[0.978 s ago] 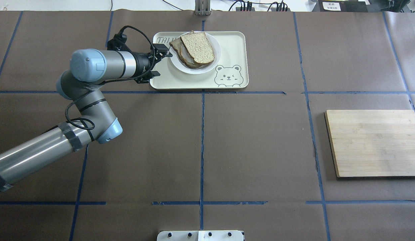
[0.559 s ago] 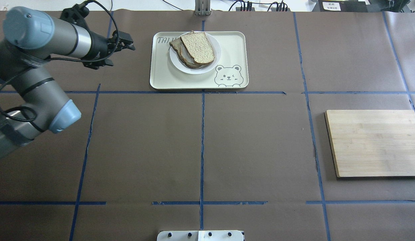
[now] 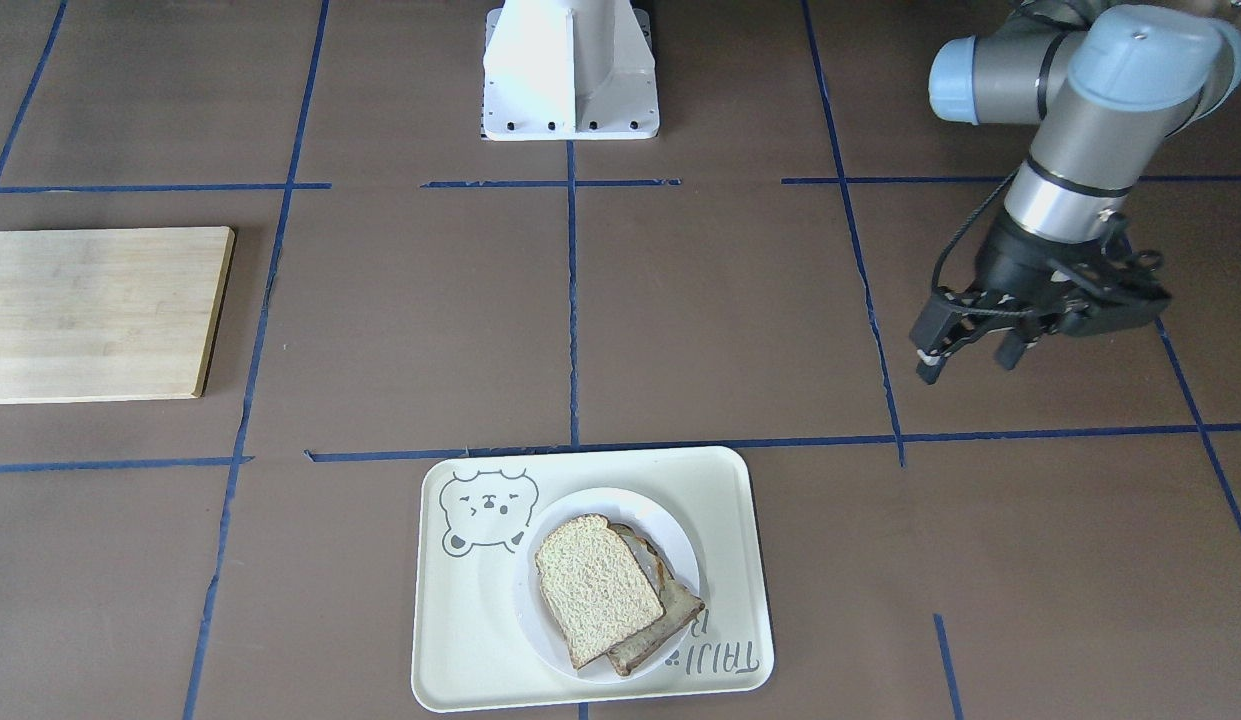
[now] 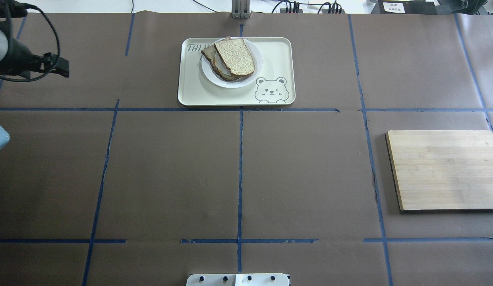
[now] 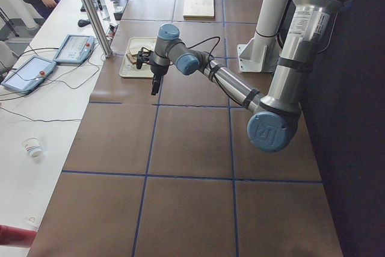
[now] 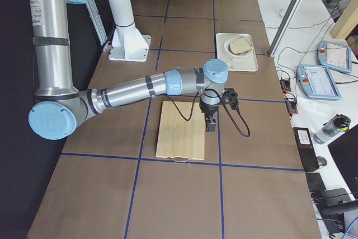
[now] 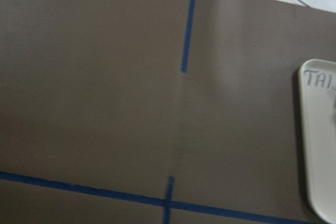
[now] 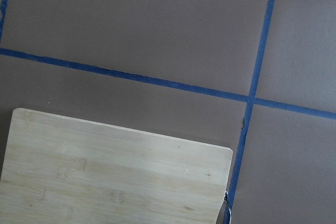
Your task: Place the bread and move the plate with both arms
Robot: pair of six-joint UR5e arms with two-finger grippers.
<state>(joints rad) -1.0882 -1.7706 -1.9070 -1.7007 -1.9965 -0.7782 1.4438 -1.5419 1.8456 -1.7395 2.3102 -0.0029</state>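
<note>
The pale bread (image 4: pixel 235 57) lies on a darker slice (image 4: pixel 208 53) on the white plate (image 4: pixel 209 76), at the far middle of the table. In the front-facing view the bread (image 3: pixel 595 588) and plate (image 3: pixel 672 527) are at the bottom centre. My left gripper (image 3: pixel 967 362) is open and empty, well off to the plate's side above the bare table. It sits at the left edge of the overhead view (image 4: pixel 60 68). My right gripper (image 6: pixel 211 124) shows only in the exterior right view, over the board's far edge; I cannot tell if it is open or shut.
The plate sits on a cream tray with a bear drawing (image 4: pixel 278 59), whose corner shows in the left wrist view (image 7: pixel 320 140). A wooden cutting board (image 4: pixel 445 169) lies at the right and shows in the right wrist view (image 8: pixel 105 177). The white robot base (image 3: pixel 570 70) stands at the near edge.
My left gripper has drawn back from the tray's left edge to the far left of the overhead view. The bread, plate and tray have not moved.
</note>
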